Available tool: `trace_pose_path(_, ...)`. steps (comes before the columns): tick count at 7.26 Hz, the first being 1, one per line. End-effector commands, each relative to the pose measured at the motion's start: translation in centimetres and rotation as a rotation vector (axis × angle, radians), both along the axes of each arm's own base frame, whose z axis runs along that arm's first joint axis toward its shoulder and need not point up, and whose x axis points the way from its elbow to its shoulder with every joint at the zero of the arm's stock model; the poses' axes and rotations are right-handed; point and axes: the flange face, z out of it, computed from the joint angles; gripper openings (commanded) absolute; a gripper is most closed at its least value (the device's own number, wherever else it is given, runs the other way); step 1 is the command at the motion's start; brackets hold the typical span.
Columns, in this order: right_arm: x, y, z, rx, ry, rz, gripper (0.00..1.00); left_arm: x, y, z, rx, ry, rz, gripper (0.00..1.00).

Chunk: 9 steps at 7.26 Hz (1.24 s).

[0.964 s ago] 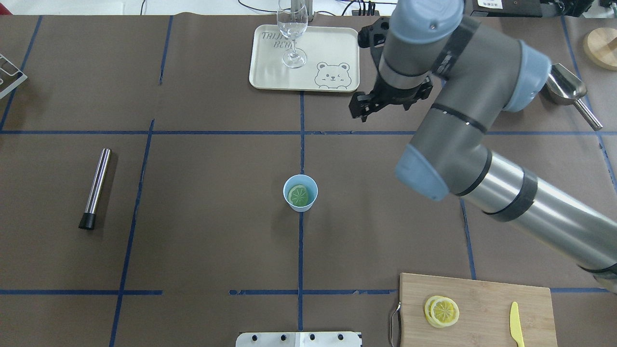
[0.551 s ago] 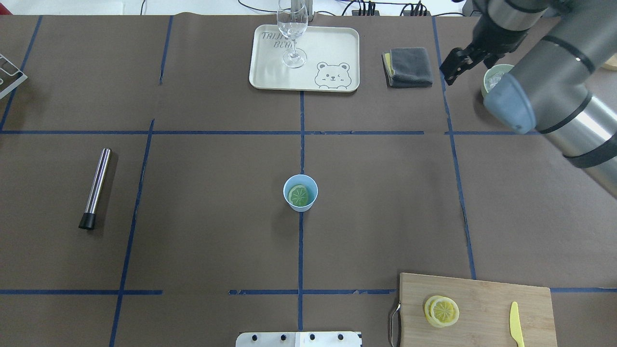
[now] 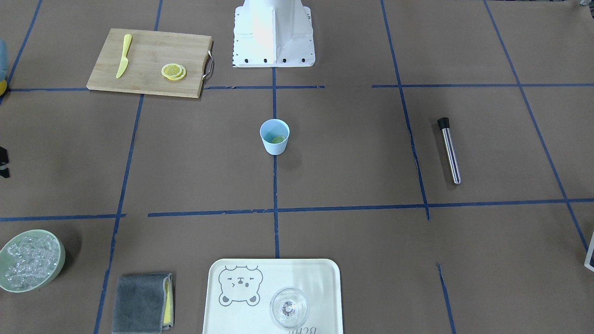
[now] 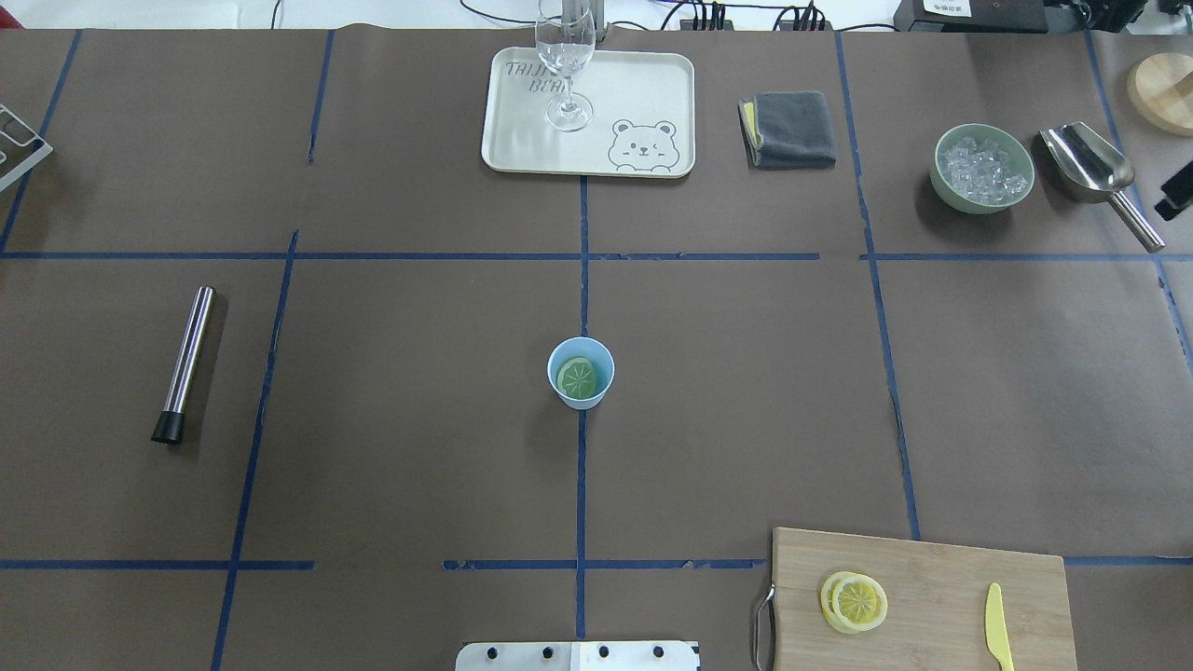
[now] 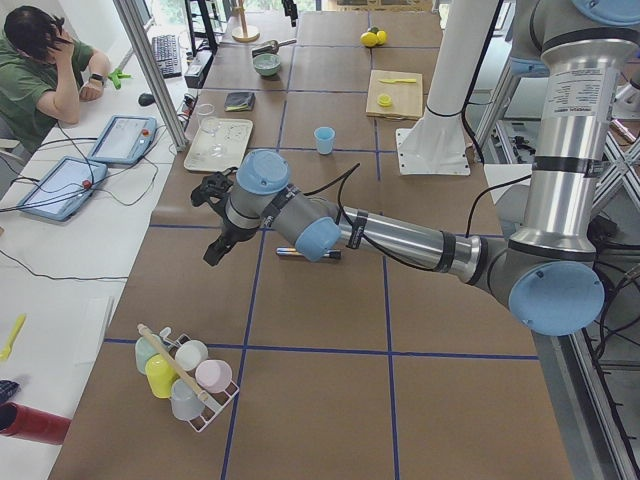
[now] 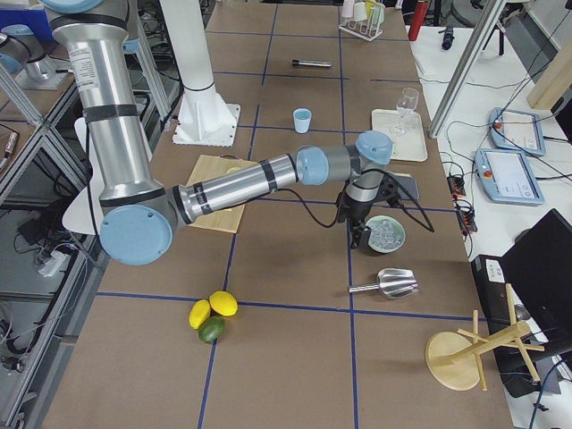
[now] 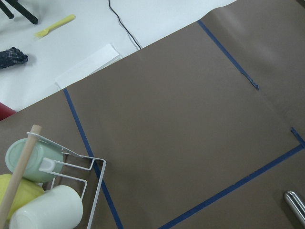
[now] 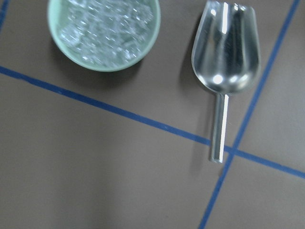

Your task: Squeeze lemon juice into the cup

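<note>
The light-blue cup (image 4: 598, 357) stands at the table's middle with one lime slice (image 4: 577, 377) lying inside it; the cup also shows in the front-facing view (image 3: 274, 145). Two lemon slices (image 4: 854, 601) lie on the wooden board (image 4: 932, 568). My right gripper (image 3: 2, 165) is far from the cup, near the ice bowl, with only one black fingertip showing at the view's edge. It holds nothing. My left gripper (image 5: 213, 252) hovers over bare table near the cup rack; it is open.
A pale green bowl of ice (image 4: 982, 168) and a metal scoop (image 4: 1090, 168) sit far right. A grey cloth (image 4: 792, 129), a tray (image 4: 643, 93) with a clear glass (image 4: 565, 56), a steel muddler (image 4: 185, 362), a yellow knife (image 4: 998, 626) and a cup rack (image 5: 185, 375).
My right arm has swung from the far middle of the table to the right, almost out of the overhead view. This uncovers the cloth, ice bowl and scoop. The cup and slices have not moved.
</note>
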Motion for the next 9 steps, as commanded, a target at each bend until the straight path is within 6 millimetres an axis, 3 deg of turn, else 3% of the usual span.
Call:
trace_pose_path(1, 6.6, 5.1, 6.1, -0.068, -0.007, 0.105, 1.0, 6.4, -0.1, -0.6, -0.141, 0.052, -0.011, 1.0)
trace_pose_path(3, 6.9, 6.0, 7.2, -0.09, -0.006, 0.112, 1.0, 11.7, 0.3, 0.0, -0.237, 0.021, -0.077, 1.0)
trace_pose_path(4, 7.0, 6.3, 7.6, -0.097, -0.005, 0.112, 1.0, 14.6, 0.9, 0.1, -0.341, 0.056, -0.113, 0.93)
trace_pose_path(5, 7.0, 6.4, 7.8, -0.098, -0.005, 0.111, 1.0, 16.5, 1.2, 0.6, -0.387, 0.045, -0.165, 0.77)
trace_pose_path(6, 7.0, 6.7, 8.0, -0.103, -0.004, 0.112, 1.0, 17.6, 1.1, 2.1, -0.405, 0.019, -0.172, 0.72)
trace_pose_path(9, 7.0, 6.7, 8.2, -0.109, -0.003, 0.113, 1.0, 22.5, 2.5, 4.0, -0.43, 0.038, -0.124, 0.73)
